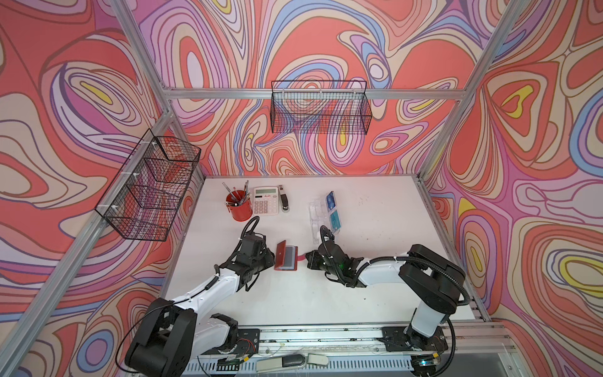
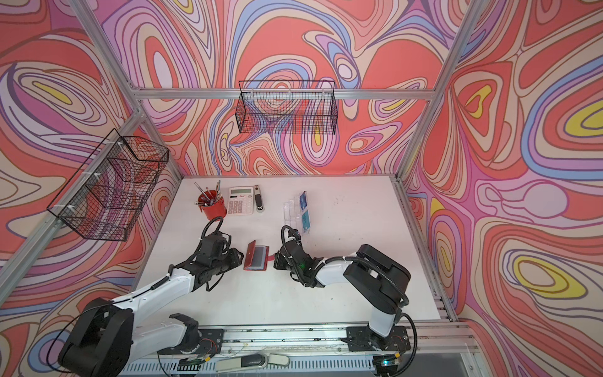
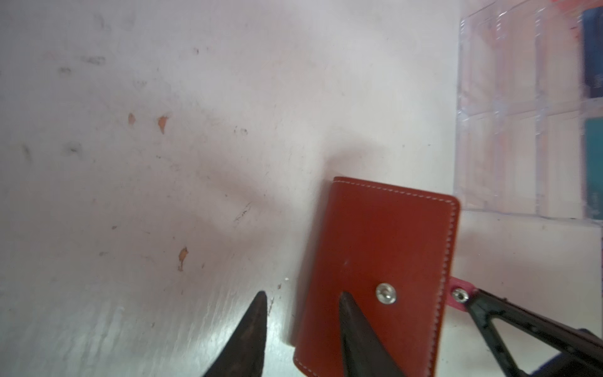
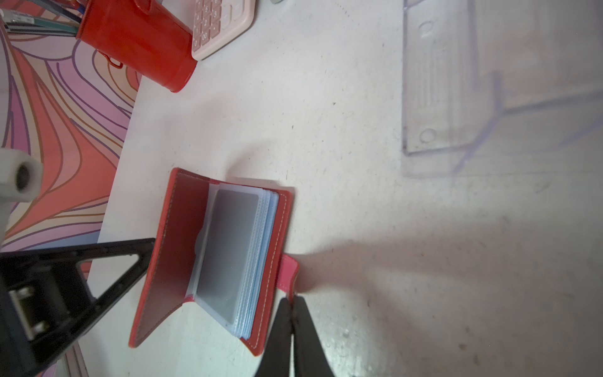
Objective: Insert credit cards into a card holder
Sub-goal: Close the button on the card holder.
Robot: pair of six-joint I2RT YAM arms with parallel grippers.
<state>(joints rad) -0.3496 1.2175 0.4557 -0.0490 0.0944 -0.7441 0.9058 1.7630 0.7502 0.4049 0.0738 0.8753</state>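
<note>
The left gripper has its jaws partly apart, nothing between them — one tip leans on the raised cover of the red folding card holder, open on the white surface. The right gripper has its jaws pinched tight on the holder's pink snap tab. Behind, a blue credit card and a teal credit card sit in a clear stand.

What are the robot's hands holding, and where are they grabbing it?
The right hand pinches the red card holder by its pink snap tab. The left hand grips nothing; one finger rests against the raised cover.
</note>
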